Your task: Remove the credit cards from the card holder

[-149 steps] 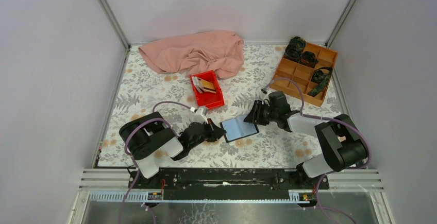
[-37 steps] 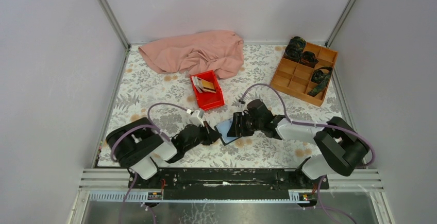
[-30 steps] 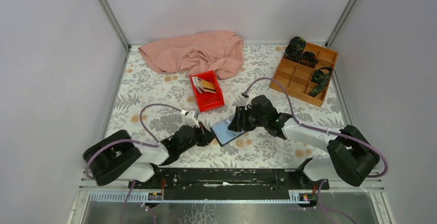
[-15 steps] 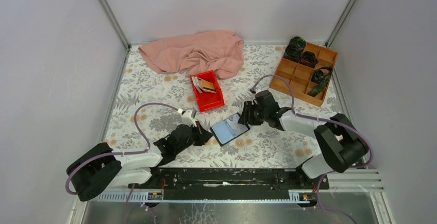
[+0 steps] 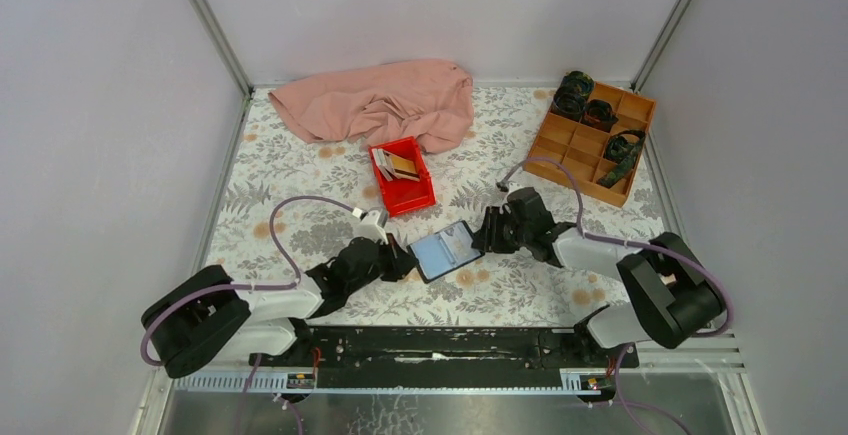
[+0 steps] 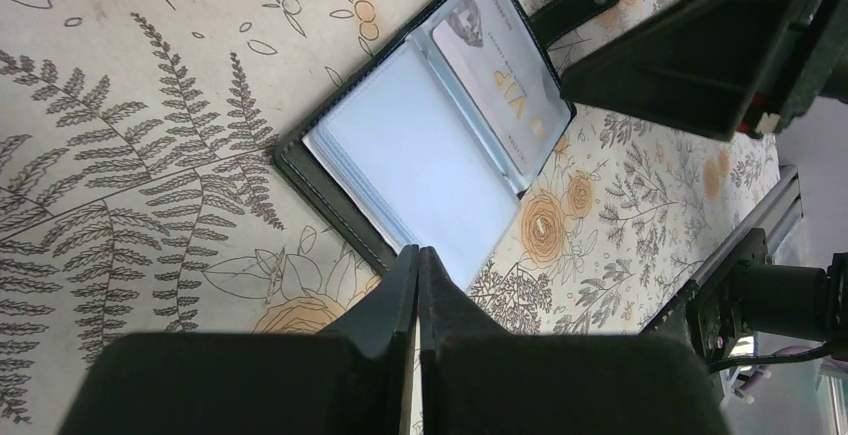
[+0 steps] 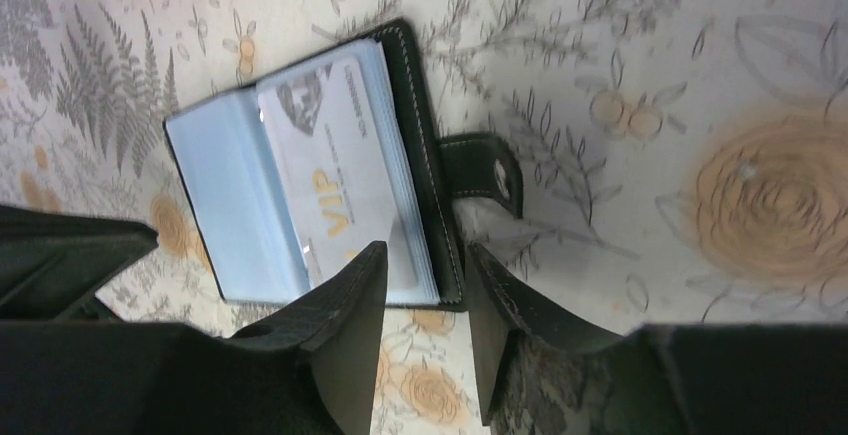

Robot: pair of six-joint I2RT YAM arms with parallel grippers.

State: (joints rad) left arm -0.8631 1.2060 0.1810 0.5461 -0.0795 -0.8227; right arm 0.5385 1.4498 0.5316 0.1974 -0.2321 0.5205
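Observation:
The card holder (image 5: 446, 251) lies open on the flowered cloth, black outside and blue inside. A white card marked VIP (image 6: 506, 77) sits in one pocket and also shows in the right wrist view (image 7: 336, 177). The other pocket panel (image 6: 405, 150) looks bare. My left gripper (image 6: 418, 251) is shut, its tips at the holder's left edge (image 5: 404, 256). My right gripper (image 7: 422, 253) is slightly open, its tips low at the holder's right edge (image 5: 486, 236) by the snap strap (image 7: 486, 177). Several cards (image 5: 396, 164) lie in the red tray.
The red tray (image 5: 412, 195) stands just behind the holder. A pink cloth (image 5: 380, 103) is heaped at the back. A wooden compartment box (image 5: 592, 140) with dark straps is at the back right. The enclosure walls stand on three sides.
My right gripper has drawn back to the right, off the open holder to its right edge. The holder has shifted slightly left. My left arm has swung but its tips stay at the holder.

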